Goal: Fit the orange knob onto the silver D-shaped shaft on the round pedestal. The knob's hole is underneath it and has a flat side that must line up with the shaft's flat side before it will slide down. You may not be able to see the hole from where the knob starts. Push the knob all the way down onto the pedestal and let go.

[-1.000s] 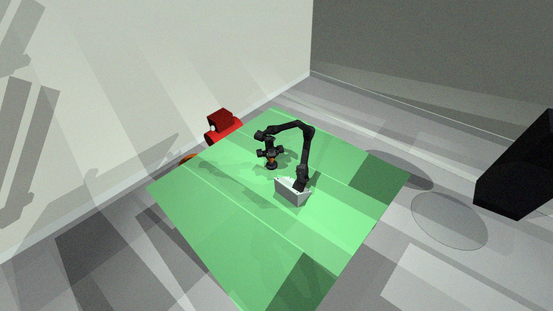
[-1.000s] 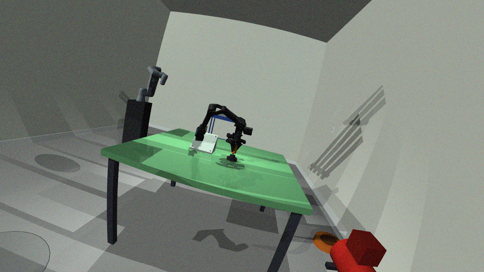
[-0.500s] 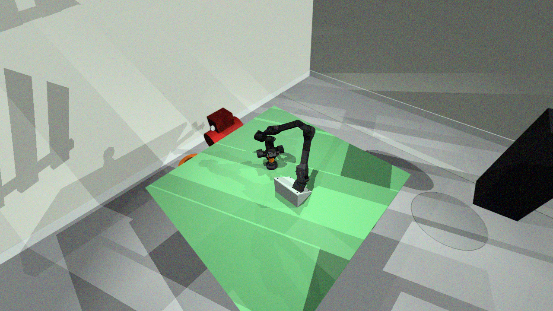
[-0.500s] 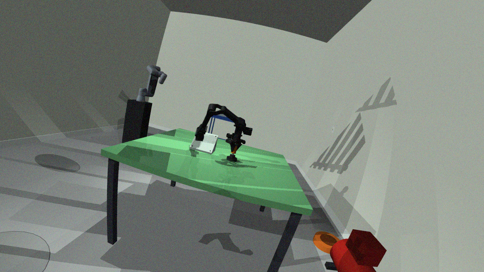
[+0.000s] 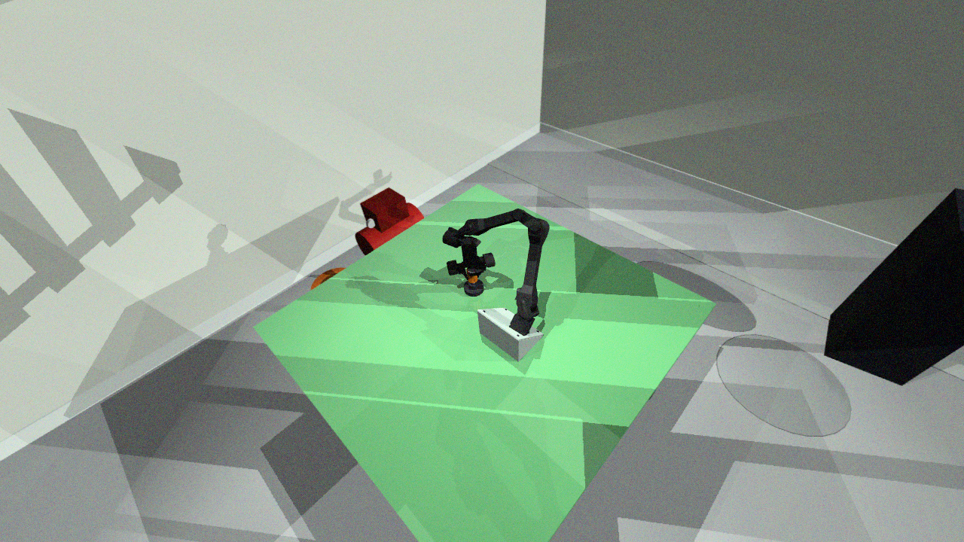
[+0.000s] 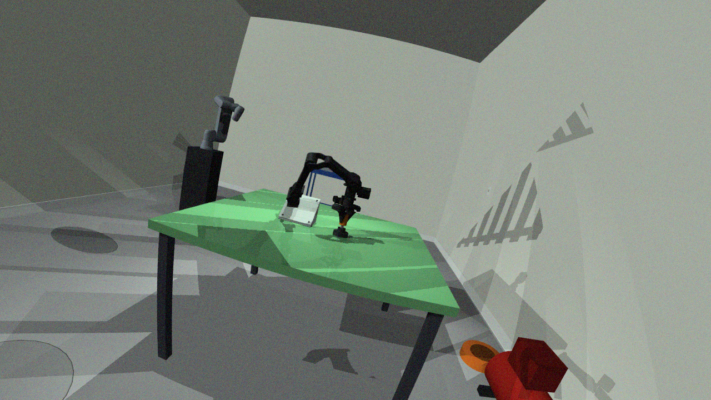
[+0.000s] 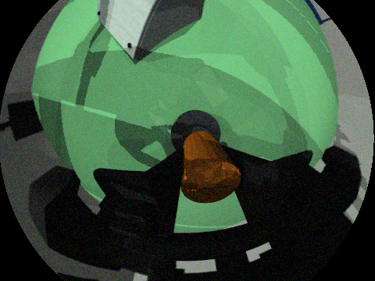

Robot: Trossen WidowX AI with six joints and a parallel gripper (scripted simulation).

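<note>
The orange knob (image 5: 473,278) (image 6: 343,222) (image 7: 208,168) is held between the fingers of my gripper (image 5: 471,272) (image 6: 344,218) (image 7: 201,150), which is shut on it and points down. The dark round pedestal (image 5: 474,290) (image 6: 341,233) (image 7: 191,119) stands on the green table directly below. In the exterior view the knob's lower end is just above the pedestal, with a small gap showing between them. In the wrist view the knob's lower end overlaps the pedestal and covers most of the shaft. The knob's hole and the shaft's flat side are hidden, so their alignment cannot be told.
The white and grey wedge-shaped base block (image 5: 499,335) (image 6: 301,213) (image 7: 126,23) under the arm sits on the green table (image 5: 404,350) (image 6: 238,238), near the pedestal. A red object (image 5: 387,222) (image 6: 526,373) and an orange ring (image 6: 464,354) are beyond the table edge.
</note>
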